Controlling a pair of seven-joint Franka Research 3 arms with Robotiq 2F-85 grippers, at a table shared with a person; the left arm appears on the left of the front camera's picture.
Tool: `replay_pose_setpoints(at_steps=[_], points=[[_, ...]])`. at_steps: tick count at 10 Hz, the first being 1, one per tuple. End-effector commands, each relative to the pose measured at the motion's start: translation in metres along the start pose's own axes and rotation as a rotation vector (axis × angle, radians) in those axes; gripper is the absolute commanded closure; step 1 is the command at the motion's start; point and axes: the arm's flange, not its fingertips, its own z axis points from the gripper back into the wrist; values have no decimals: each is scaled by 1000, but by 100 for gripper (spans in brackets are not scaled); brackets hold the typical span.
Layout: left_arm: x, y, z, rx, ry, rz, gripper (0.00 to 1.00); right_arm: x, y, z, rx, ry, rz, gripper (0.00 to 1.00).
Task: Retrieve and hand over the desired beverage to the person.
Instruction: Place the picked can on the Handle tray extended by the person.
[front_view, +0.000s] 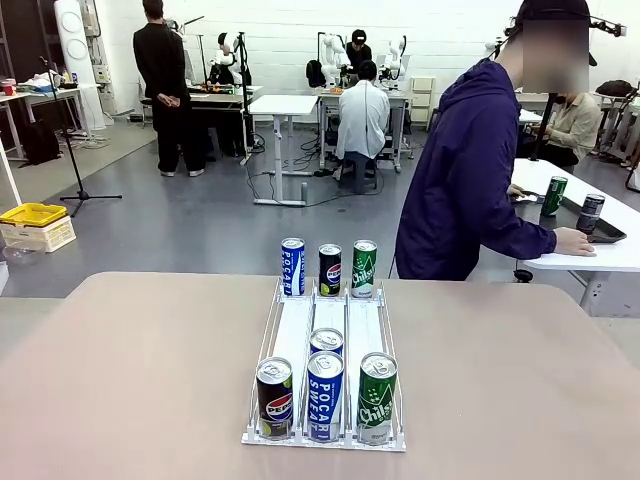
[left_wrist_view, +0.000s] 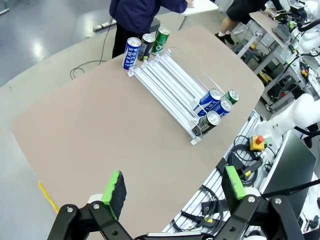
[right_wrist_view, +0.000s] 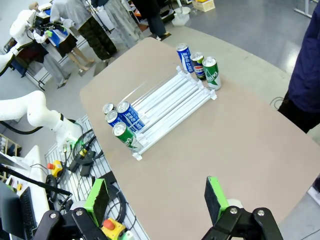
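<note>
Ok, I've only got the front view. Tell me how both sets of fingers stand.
Observer: The left gripper has its fingers open and empty, with the table ahead.
Operator: Now the right.
Observer: The right gripper is open too and holds nothing; the rack lies ahead of it.
Operator: Describe the can behind the front Pocari. I only see its top.
Observer: That second can has a blue body, as seen from the left wrist.

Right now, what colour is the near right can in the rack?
Green, with white "Chilsung" lettering: the near right can. Front view shows it best.
</note>
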Motion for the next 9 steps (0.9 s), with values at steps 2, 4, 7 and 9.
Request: replay_pose_setpoints(at_steps=[2, 4, 7, 9], points=[[-2, 1, -1, -15, -15, -26, 0, 2, -1, -1, 18, -32, 13, 0], [-2, 1, -1, -15, -15, -26, 0, 2, -1, -1, 18, -32, 13, 0], [-2, 1, -1, -15, -15, -26, 0, 2, -1, -1, 18, -32, 13, 0], [-2, 1, -1, -15, -15, -26, 0, 2, -1, -1, 18, -32, 13, 0]])
